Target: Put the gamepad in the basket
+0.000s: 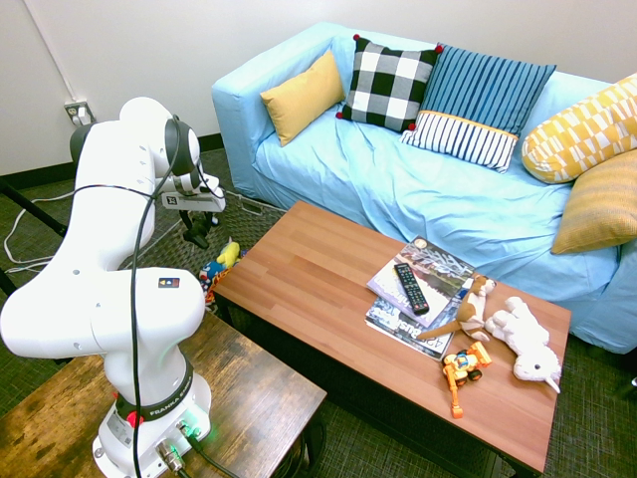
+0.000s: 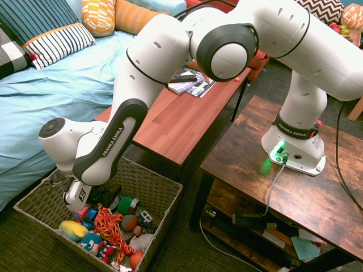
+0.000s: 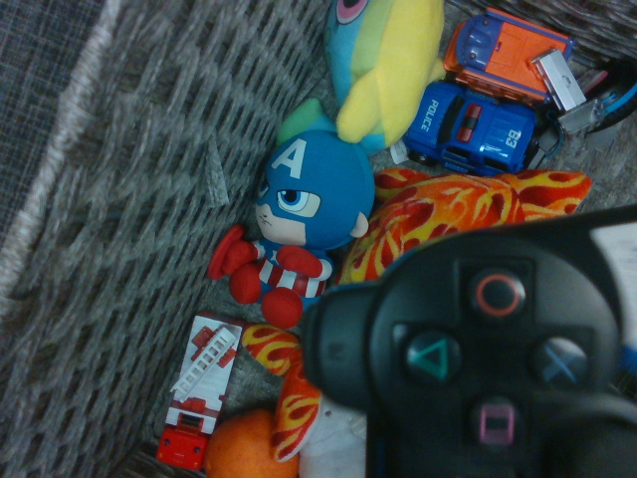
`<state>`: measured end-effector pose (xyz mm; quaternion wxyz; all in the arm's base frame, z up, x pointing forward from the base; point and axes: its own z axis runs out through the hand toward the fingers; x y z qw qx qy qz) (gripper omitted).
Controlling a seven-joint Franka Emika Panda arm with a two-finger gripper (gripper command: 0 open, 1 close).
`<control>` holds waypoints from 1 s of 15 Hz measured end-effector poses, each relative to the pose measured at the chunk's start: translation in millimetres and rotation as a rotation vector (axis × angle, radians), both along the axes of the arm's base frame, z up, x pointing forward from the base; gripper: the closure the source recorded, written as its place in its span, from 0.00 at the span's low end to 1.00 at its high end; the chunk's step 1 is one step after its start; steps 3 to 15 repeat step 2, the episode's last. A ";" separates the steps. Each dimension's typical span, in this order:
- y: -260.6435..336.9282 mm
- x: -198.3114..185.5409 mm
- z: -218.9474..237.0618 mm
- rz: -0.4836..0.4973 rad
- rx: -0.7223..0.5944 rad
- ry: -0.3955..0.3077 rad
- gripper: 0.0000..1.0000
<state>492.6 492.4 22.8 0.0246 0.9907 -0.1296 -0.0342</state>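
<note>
Gamepad held at tip of tool, above basket.

In the first exterior view, the worktop stands in front of the sofa. On its right part lie the magazines, and the remote control is on top of them. To the right of the magazines is the toy dog, then the toy unicorn; the toy digger lies before them. Toys lie inside the basket. The gamepad hangs from the tool, above these toys.
</note>
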 end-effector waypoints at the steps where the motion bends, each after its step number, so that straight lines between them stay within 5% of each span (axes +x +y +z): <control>1: -1.1 0.8 -0.1 0.000 -0.001 0.001 0.00; 15: -1.7 1.3 -0.1 0.002 -0.002 0.002 0.00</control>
